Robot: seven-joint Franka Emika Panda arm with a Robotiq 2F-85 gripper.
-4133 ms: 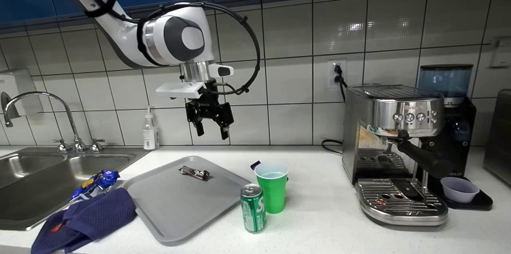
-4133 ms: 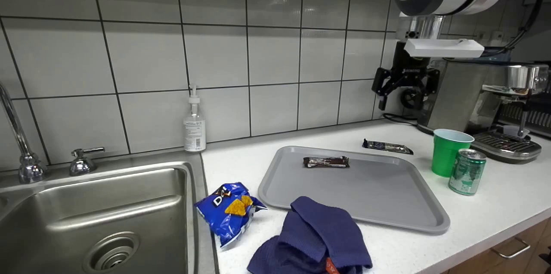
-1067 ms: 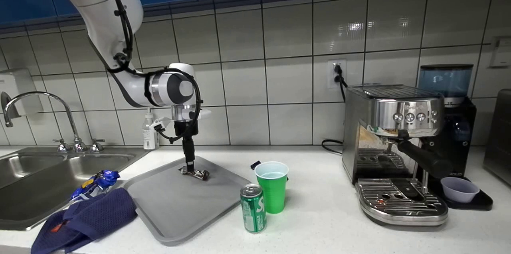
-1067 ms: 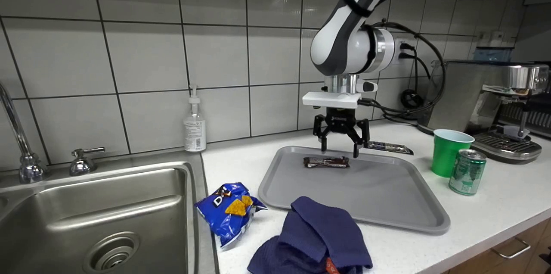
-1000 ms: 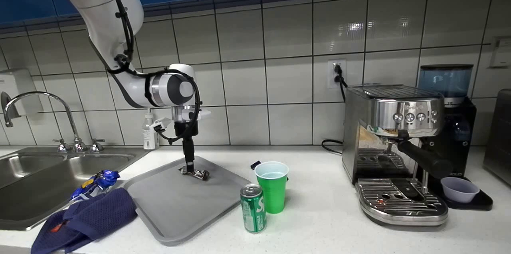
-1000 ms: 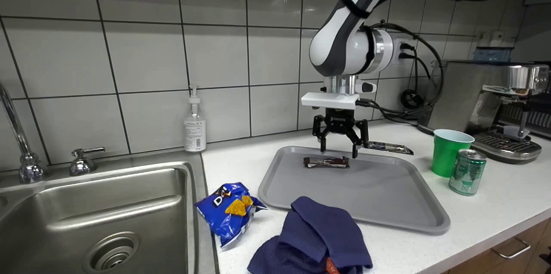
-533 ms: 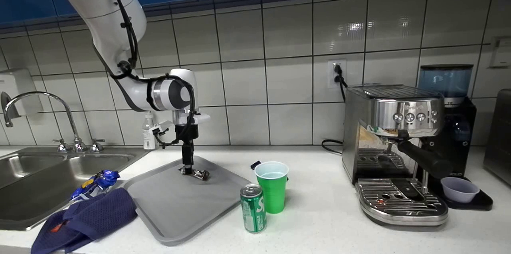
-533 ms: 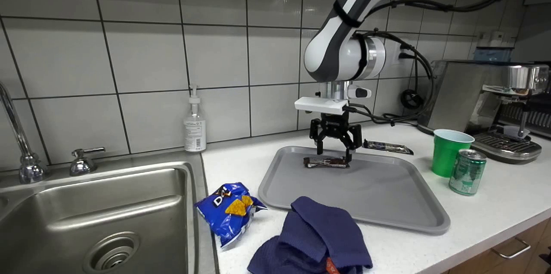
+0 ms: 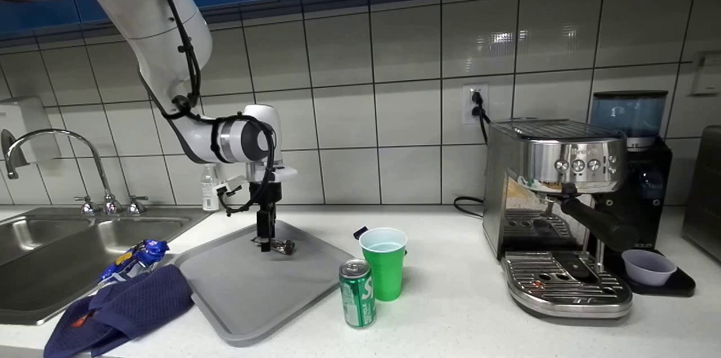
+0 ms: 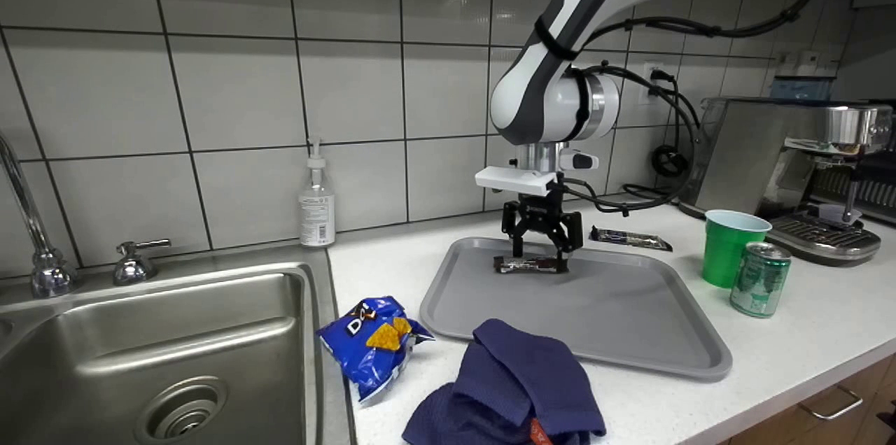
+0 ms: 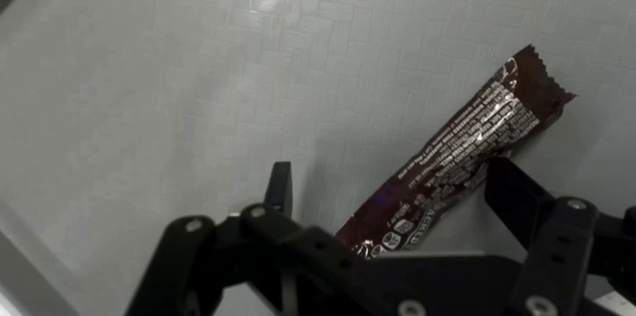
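A brown wrapped snack bar (image 11: 447, 157) lies on the grey tray (image 10: 616, 319), slanting across the wrist view. My black gripper (image 11: 391, 171) points down over it with its jaws wide apart. The right-hand finger (image 11: 516, 197) overlaps the bar's lower edge in the wrist view; whether they touch I cannot tell. On the other side, the left-hand finger (image 11: 280, 184) stands clear of the bar over bare tray. Linkage parts hide the bar's near end. In both exterior views the fingertips are down at the bar (image 10: 525, 264), close above the tray.
A second dark-wrapped bar (image 10: 630, 239) lies on the counter behind the tray. Right of the tray stand a green cup (image 9: 385, 268) and a green can (image 9: 357, 296). A navy towel (image 10: 518, 382), blue chip bag (image 10: 371, 340) and sink (image 10: 210, 319) lie opposite. An espresso machine (image 9: 563, 178) stands farther along.
Over several seconds my gripper has come down from high above the counter to the bar on the tray. In the last second it has sunk further and turned slightly, jaws unchanged. The bar has not moved.
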